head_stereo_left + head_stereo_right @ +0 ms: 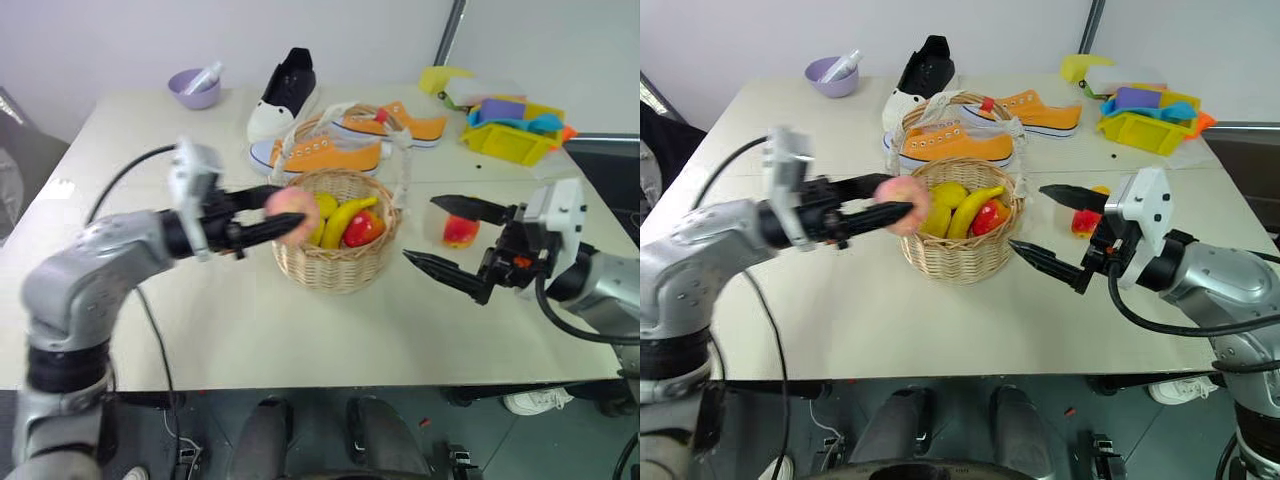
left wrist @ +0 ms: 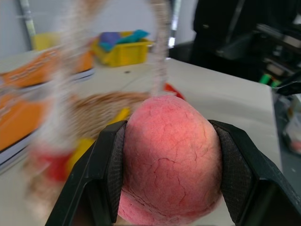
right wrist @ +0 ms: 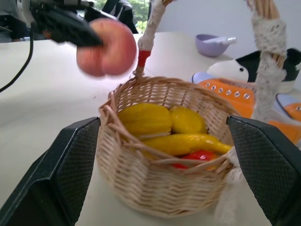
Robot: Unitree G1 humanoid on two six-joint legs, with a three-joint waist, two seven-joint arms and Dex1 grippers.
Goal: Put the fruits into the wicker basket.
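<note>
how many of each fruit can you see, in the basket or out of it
peach: 1, held in the left gripper at the basket rim
lemons: 2, in the basket
banana: 1, in the basket
apple: 1, in the basket
mango: 1, on the table
total: 6

Round pink-orange peach (image 1: 293, 207) held above the rim of the round tan woven wicker basket (image 1: 335, 262); red-to-yellow mango (image 1: 460, 231) lies beside the basket, toward the counter's right edge.

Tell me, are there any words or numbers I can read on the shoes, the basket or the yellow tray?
None: no word, number or brand can be read.
Orange sneakers: no lettering shows.
Black shoe: no logo visible.
Wicker basket: no tag.
Yellow tray: no label.
</note>
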